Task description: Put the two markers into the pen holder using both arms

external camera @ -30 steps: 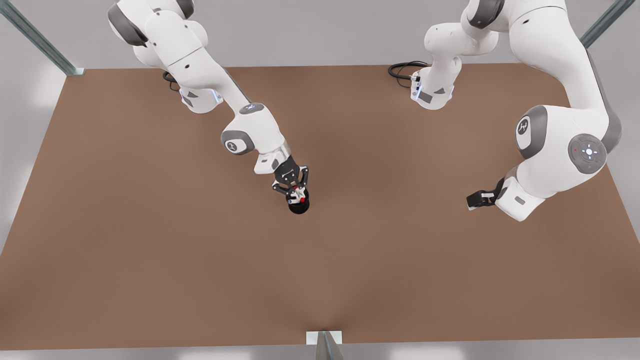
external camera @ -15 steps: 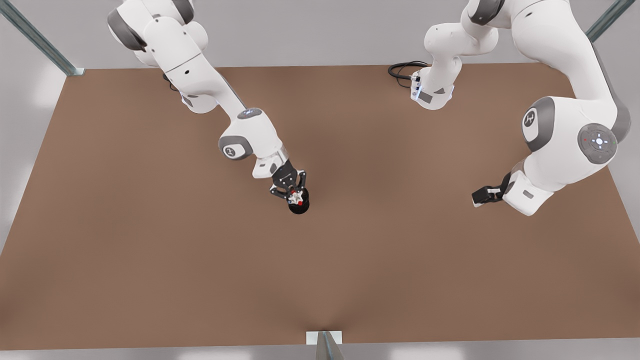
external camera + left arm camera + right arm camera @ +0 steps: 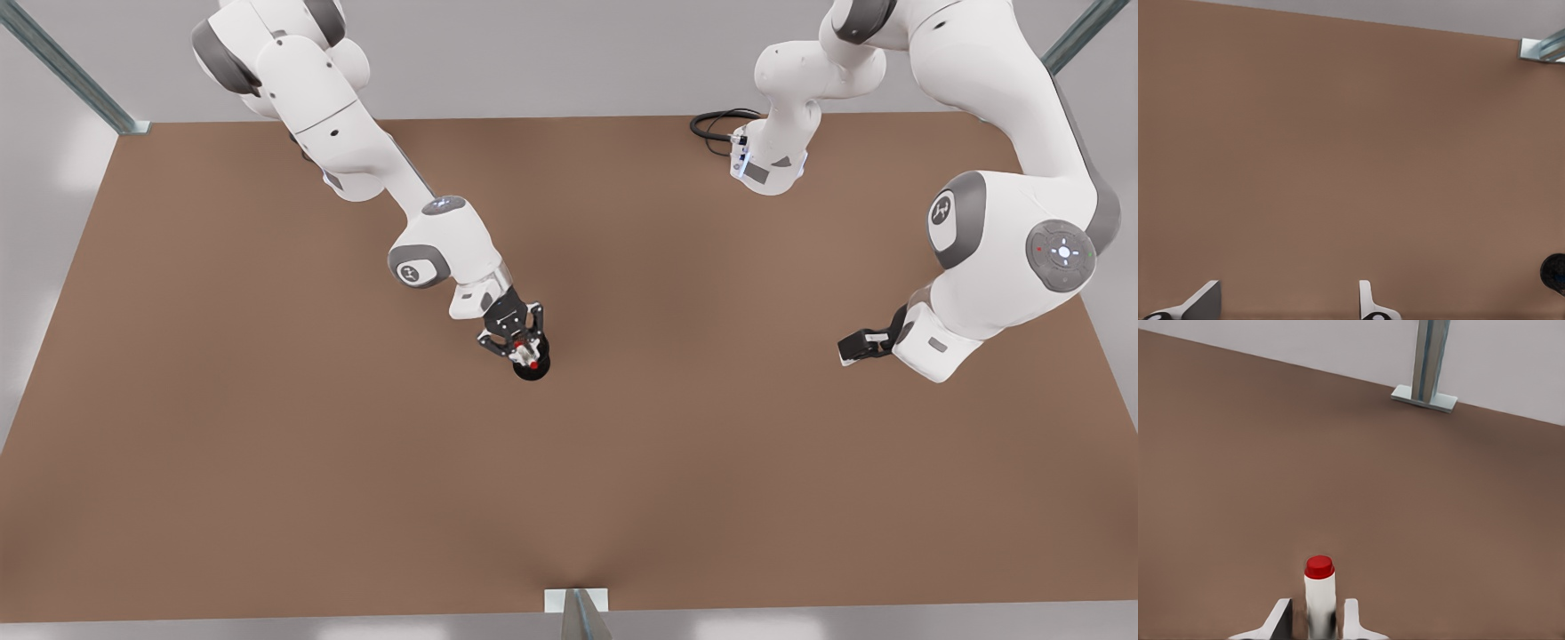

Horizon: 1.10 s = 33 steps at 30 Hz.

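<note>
My right gripper (image 3: 526,348), on the arm at the front view's left, hangs over the black pen holder (image 3: 534,372) in the middle of the table. It is shut on a white marker with a red cap (image 3: 1319,568), which stands upright between the fingers (image 3: 1280,618). The red cap (image 3: 533,363) sits right above the holder's mouth. The other marker is hidden. My left gripper (image 3: 843,352), on the arm at the front view's right, waits low over the table, open with nothing between its fingers (image 3: 1203,301).
The brown table (image 3: 267,444) stretches wide all around the holder. Metal frame posts (image 3: 576,613) stand at its edges and corners. A black cable (image 3: 711,124) coils by the arm base at the back. A dark round shape (image 3: 1555,273) shows in the left wrist view.
My right gripper has sunk a little toward the pen holder with the red marker. The left arm drew back slightly toward the front view's right, then stayed still.
</note>
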{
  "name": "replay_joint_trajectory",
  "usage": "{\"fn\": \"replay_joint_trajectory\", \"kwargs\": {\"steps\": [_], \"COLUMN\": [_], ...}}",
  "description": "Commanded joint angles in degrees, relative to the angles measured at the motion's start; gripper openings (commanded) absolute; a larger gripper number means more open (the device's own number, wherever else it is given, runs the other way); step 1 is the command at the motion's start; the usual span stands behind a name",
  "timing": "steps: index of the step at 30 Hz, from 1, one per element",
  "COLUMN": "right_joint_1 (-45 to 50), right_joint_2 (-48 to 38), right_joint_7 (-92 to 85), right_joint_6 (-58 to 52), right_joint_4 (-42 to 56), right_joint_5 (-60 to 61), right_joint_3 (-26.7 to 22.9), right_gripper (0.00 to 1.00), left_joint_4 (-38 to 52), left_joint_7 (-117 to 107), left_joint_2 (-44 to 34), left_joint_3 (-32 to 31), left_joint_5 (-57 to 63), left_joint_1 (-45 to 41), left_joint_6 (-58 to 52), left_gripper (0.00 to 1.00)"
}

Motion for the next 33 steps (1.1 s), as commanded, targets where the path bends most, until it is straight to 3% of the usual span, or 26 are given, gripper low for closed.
{"fn": "replay_joint_trajectory", "kwargs": {"steps": [1,9,11,12,13,14,15,16,17,19,22,23,24,25,31,33], "right_joint_1": [-0.1,-1.7,-3.8,-6.9,-8.1,-7.8,-10.2,-10.8,-10.9,-11.3,-12.5,-13.4,-16.0,-18.7,-16.5,-16.0], "right_joint_2": [0.0,0.0,-1.6,-2.0,-1.3,-2.0,-7.9,-13.6,-15.5,-14.9,-10.0,-0.7,3.4,3.6,2.6,-2.7], "right_joint_7": [1.5,0.8,-2.2,-8.1,-23.1,-32.0,-47.5,-61.2,-63.2,-63.7,-63.5,-60.4,-60.8,-60.8,-58.7,-58.7], "right_joint_6": [-0.3,-1.0,-11.6,-28.5,-48.7,-56.0,-60.6,-71.8,-81.4,-84.2,-91.4,-99.5,-100.3,-99.1,-94.9,-89.4], "right_joint_4": [0.0,2.7,4.6,10.7,23.6,30.1,30.4,30.9,33.7,34.6,37.3,53.0,58.8,59.0,58.6,49.6], "right_joint_5": [-1.3,-1.8,-0.2,7.5,25.8,39.6,53.4,59.3,59.2,59.4,58.1,57.4,58.3,58.2,57.7,56.5], "right_joint_3": [0.0,0.2,4.1,12.5,15.8,10.4,2.5,-6.1,-11.9,-20.1,-18.4,-16.7,-15.7,-12.5,-12.4,-12.1], "right_gripper": [1.0,1.0,1.0,1.0,1.0,1.0,1.0,1.0,1.0,1.0,1.0,1.0,1.0,1.0,1.0,1.0], "left_joint_4": [0.0,0.0,0.0,0.0,0.0,0.1,0.2,0.2,0.2,0.2,0.2,0.2,0.2,0.1,0.1,0.1], "left_joint_7": [-0.4,-0.4,-0.3,-0.1,0.2,0.3,0.4,3.9,4.3,4.2,3.9,3.9,3.9,3.9,3.9,3.9], "left_joint_2": [0.0,-0.5,-0.9,-0.9,-0.8,-0.6,-0.6,-0.6,-0.6,-0.6,-0.6,-0.6,-0.6,-0.6,-0.5,-0.5], "left_joint_3": [0.0,-0.3,-0.1,-0.1,-0.2,-0.2,-0.3,-0.3,-0.3,-0.3,-0.2,-0.2,-0.2,-0.2,-0.2,-0.2], "left_joint_5": [0.0,-0.4,-2.3,-2.2,-1.9,-1.8,-1.8,-1.9,-1.9,-2.0,-2.0,-2.0,-2.0,-2.0,-2.0,-2.0], "left_joint_1": [0.0,0.0,0.0,-0.2,-0.3,-0.3,-0.3,-0.3,-0.3,-0.3,-0.3,-0.3,-0.3,-0.3,-0.4,-0.5], "left_joint_6": [0.0,-0.3,-0.4,-0.4,-0.3,-0.3,-0.2,-0.3,-0.3,-0.3,-0.3,-0.3,-0.4,-0.4,-0.4,-1.2], "left_gripper": [1.0,1.0,1.0,1.0,1.0,1.0,1.0,1.0,1.0,1.0,1.0,1.0,1.0,1.0,1.0,1.0]}}
